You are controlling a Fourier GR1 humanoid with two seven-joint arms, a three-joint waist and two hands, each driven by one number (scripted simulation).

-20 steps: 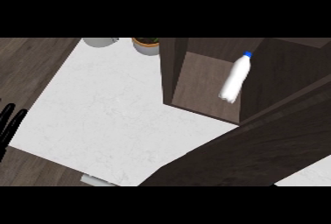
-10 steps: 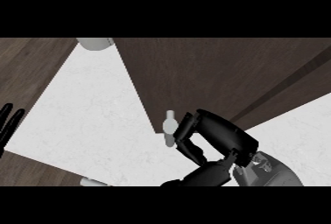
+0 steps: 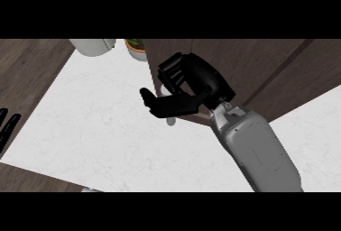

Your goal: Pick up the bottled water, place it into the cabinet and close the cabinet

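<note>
The dark wooden cabinet (image 3: 266, 63) fills the upper right, and its door front faces me with no opening showing. No bottled water is in sight. My right hand (image 3: 193, 88) lies against the door's left edge, fingers bent over the wood and thumb stretched out to the left. The door's pale handle (image 3: 171, 121) peeks out just below the thumb. My left hand (image 3: 6, 128) rests at the left edge of the view, only its straight fingers showing.
The white counter (image 3: 100, 131) spreads across the middle and lower left. A white vessel (image 3: 93, 44) and a small potted plant (image 3: 136, 47) stand at the back, left of the cabinet. Dark wood borders the counter on the left.
One second ago the cabinet stood open with the bottle inside. Since then the door has swung across, hiding the bottle, and my right hand has come in and moved up along the door.
</note>
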